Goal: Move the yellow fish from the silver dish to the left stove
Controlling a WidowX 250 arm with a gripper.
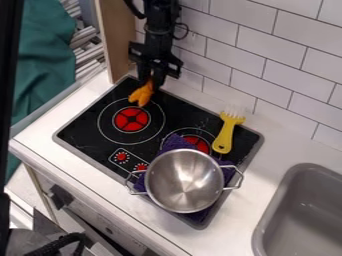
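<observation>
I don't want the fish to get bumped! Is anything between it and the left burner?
Nothing I can see. The fish, in the claw, is by the left burner's back edge. The silver pot is off toward the front.

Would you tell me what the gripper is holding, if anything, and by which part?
The gripper holds the orange-yellow fish by its upper end.

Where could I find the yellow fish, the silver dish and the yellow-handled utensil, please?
Yellow fish (141, 95): camera view, middle of its body.
Silver dish (185, 182): camera view, its bare inside bottom.
Yellow-handled utensil (224, 138): camera view, its handle.
</observation>
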